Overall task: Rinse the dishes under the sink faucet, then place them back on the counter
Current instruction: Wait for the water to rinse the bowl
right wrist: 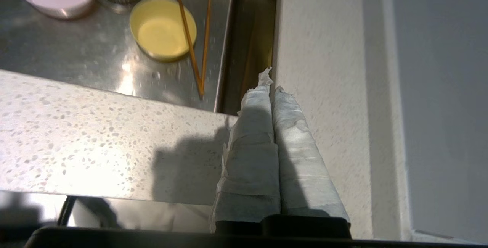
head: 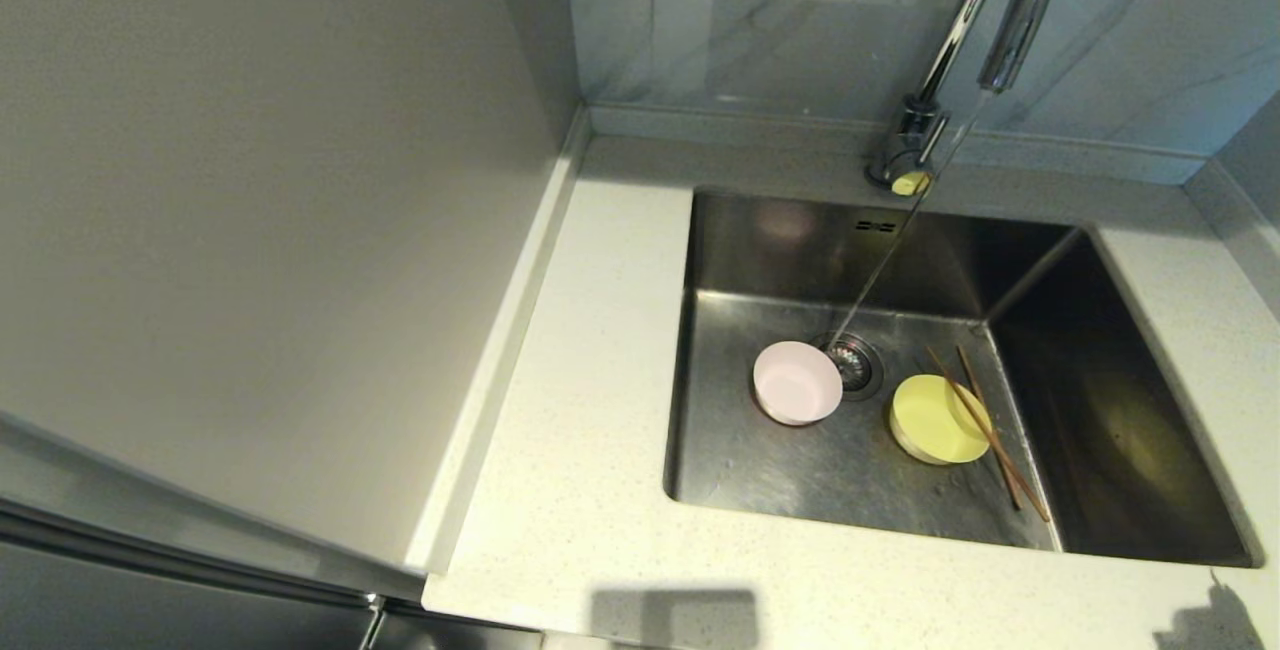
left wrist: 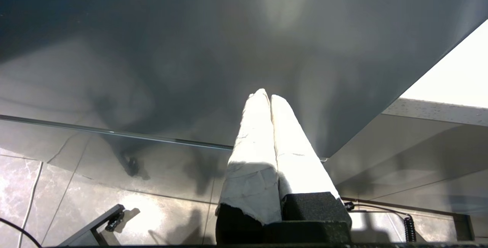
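Lying in the square steel sink were a pale pink round bowl, a yellow-green bowl and two brown wooden chopsticks. Both the right gripper, above the speckled counter, and the left gripper were pressed together, empty.

The speckled off-white worktop wraps around a square steel sink set into it. On the sink floor a pink bowl sits just beside the round drain, a yellow bowl to its right, one chopstick leaning across that bowl's rim, the other lying beside it.
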Controlling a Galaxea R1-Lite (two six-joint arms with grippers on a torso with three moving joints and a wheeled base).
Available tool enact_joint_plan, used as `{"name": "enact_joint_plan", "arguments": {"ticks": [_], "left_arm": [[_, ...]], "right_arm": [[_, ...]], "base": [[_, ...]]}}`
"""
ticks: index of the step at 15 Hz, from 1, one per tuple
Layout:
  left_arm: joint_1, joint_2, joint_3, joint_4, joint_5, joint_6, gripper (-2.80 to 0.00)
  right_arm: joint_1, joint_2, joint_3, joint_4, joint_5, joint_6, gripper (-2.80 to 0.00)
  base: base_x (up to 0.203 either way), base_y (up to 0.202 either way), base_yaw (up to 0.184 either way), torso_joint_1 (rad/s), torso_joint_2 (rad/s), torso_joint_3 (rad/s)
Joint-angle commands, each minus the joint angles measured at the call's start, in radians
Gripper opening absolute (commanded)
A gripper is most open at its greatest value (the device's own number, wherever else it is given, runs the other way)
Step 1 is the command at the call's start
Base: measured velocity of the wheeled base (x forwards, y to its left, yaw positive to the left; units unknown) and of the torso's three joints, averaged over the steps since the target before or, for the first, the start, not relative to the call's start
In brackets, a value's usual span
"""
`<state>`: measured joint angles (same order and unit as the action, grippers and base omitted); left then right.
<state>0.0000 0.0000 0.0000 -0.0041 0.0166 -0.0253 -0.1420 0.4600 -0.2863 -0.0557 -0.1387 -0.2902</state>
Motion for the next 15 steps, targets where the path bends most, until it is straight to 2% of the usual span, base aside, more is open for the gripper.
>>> {"name": "enact_joint_plan", "arguments": {"ticks": [1,4,7,9,12,15], "left_arm": [[0.0,-0.003,0.0,-0.001,0.0,-0.001,-2.8],[0.0,-0.003,0.0,-0.001,0.0,-0.001,-2.8],[0.0,-0.003,0.0,-0.001,0.0,-0.001,-2.8],[0.0,-0.003,0.0,-0.001,0.0,-0.001,-2.8],[0.0,-0.003,0.0,-0.001,0.0,-0.001,-2.8],[0.0,-0.003,0.0,-0.001,0.0,-0.001,-2.8]], "right_arm": [[0.019,-0.173,0.024,-0.071,0.007,-0.041,-2.8],[0.024,-0.174,0.056,-0.276,0.011,-0.084,-2.8],[0.038,-0.174,0.145,-0.561,0.005,-0.107,-2.8],[0.127,-0.194,0.223,-0.639,-0.055,-0.1,-2.8],[0.137,-0.33,0.279,-0.512,-0.123,-0.048,-2.8],[0.139,-0.465,0.284,-0.383,-0.126,-0.009,-2.8]], "base": [[0.0,0.0,0.0,0.0,0.0,0.0],[0.0,0.0,0.0,0.0,0.0,0.0],[0.0,0.0,0.0,0.0,0.0,0.0],[0.0,0.0,0.0,0.0,0.0,0.0],[0.0,0.0,0.0,0.0,0.0,0.0],[0.0,0.0,0.0,0.0,0.0,0.0]]}}
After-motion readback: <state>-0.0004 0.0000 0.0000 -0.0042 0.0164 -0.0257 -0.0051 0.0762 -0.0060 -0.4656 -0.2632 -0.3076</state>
